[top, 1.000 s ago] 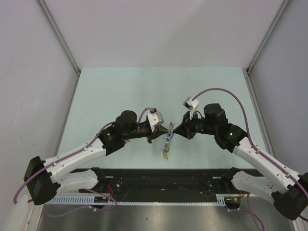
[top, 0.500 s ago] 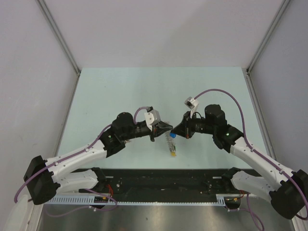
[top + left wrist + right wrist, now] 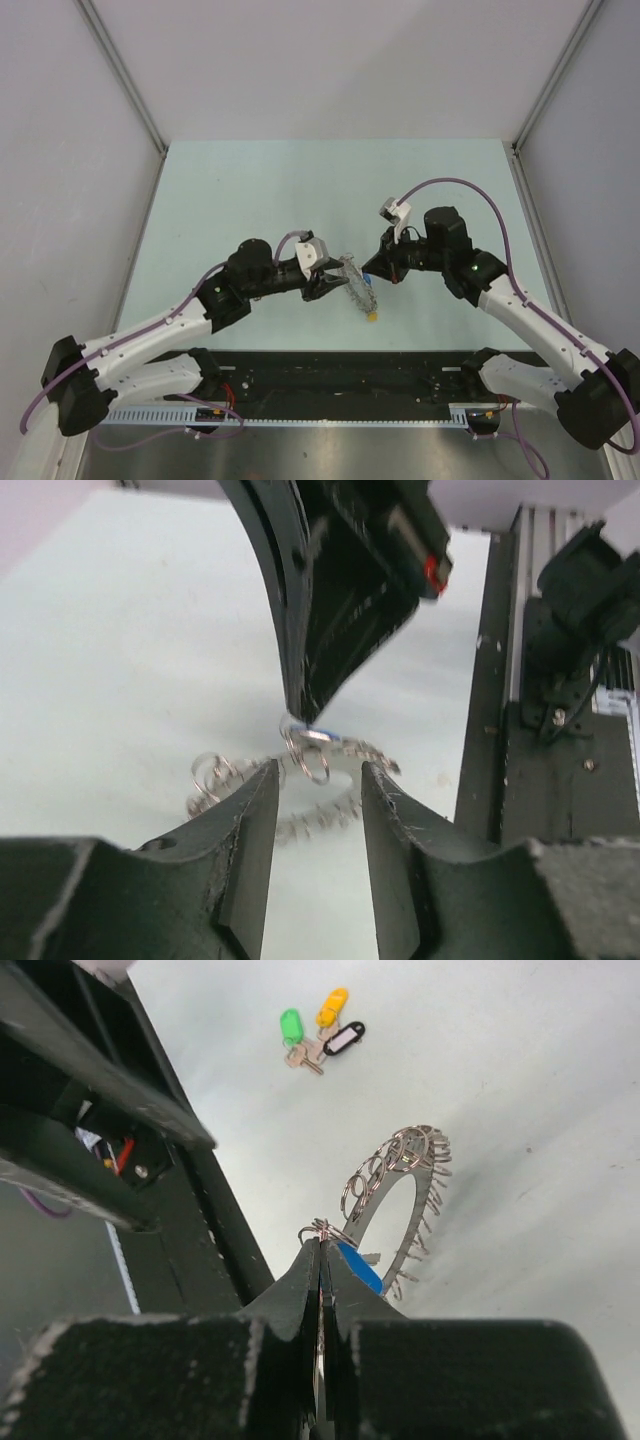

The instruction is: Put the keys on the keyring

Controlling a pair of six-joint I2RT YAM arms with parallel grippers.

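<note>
Now right tool (image 3: 320, 1247) pinches blue-tagged key (image 3: 358, 1266) over keyring (image 3: 357, 285), just before open left tool (image 3: 318, 776)

Fringed silver keyring (image 3: 424, 1185), blue-tagged key (image 3: 358, 1266) beside; other keys (image 3: 318, 1032) apart

The left arm (image 3: 150, 335) and right arm (image 3: 535, 325) have white link shells with black joint housings, and a purple cable (image 3: 450, 185) loops along each. A small red spot shows on the right arm. The left gripper (image 3: 318, 780) has matte black, scuffed wedge fingers (image 3: 240, 880).
</note>
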